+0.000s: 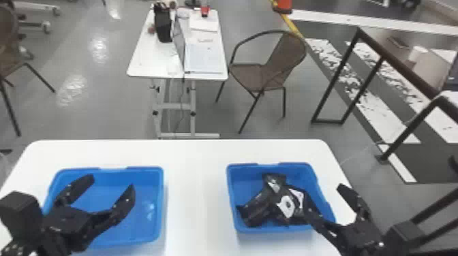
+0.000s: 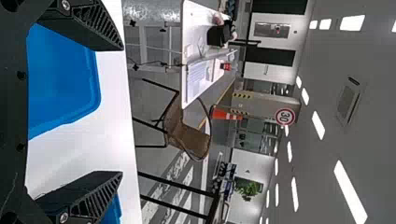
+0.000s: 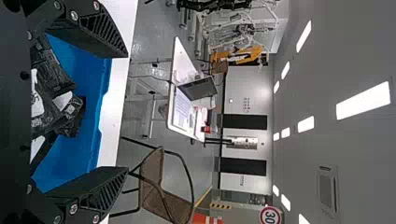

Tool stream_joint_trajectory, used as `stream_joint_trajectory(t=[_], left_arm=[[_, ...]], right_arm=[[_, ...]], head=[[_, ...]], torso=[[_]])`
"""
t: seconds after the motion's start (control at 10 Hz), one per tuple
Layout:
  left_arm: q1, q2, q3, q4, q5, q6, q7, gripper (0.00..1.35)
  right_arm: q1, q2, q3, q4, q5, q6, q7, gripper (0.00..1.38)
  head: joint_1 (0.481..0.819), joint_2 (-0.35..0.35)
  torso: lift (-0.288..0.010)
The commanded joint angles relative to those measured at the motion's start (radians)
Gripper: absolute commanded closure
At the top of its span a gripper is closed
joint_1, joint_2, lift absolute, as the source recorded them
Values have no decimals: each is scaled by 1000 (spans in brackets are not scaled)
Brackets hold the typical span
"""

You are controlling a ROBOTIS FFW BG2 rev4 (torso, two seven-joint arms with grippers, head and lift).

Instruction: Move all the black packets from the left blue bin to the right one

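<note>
Head view: left gripper [image 1: 112,181] over left blue bin [image 1: 144,204], jaws spread. Black packets [image 1: 254,209] heaped in right blue bin [image 1: 238,190]; right gripper [image 1: 321,195] nearer, jaws apart, heap to their left, inner one overlapping it, contact can't tell. Transfer looks done; likely lift right arm clear of packets and rim. Bare tabletop [image 1: 197,204] between bins gives room.

Left wrist view: jaws wide, bin rim between.

Right wrist view: jaws wide, nothing gripped, packets inside the far rim.
</note>
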Motion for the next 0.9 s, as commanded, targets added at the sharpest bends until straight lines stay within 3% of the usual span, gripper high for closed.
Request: stream_joint_trajectory(t=[0.0,0.8], left_arm=[[0,-1,0,0,2,2,0,82],[-1,-1,5,0,10,2,-3,85]], right_arm=[[0,4,1,0,-1,0,0,168],[-8,4,29,4,-9,6,0,168]], head=[[695,-182],[695,-164]], torso=[[0],[0]])
